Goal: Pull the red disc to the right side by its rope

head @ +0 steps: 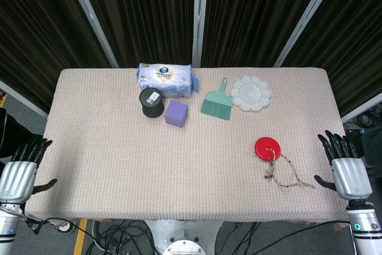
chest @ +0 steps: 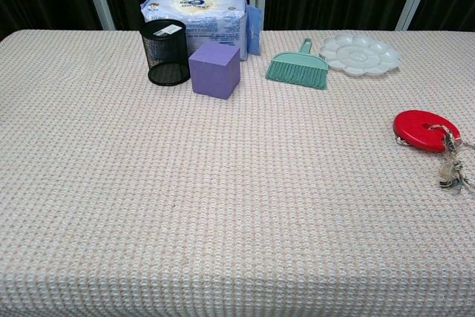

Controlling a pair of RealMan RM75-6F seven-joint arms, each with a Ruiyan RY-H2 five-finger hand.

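The red disc (head: 268,147) (chest: 424,129) lies flat on the right part of the table. Its rope (head: 283,173) (chest: 450,161) trails loose from it toward the front right, held by nothing. My right hand (head: 346,168) hovers off the table's right edge, fingers spread and empty, clear of the rope. At the front-left corner, off the table, my left hand (head: 21,170) is also spread and empty. Neither hand shows in the chest view.
At the back stand a tissue pack (head: 165,79), a black mesh cup (head: 151,103), a purple cube (head: 176,113), a teal hand brush (head: 218,103) and a white palette tray (head: 250,92). The woven tablecloth (head: 149,165) covers the whole table.
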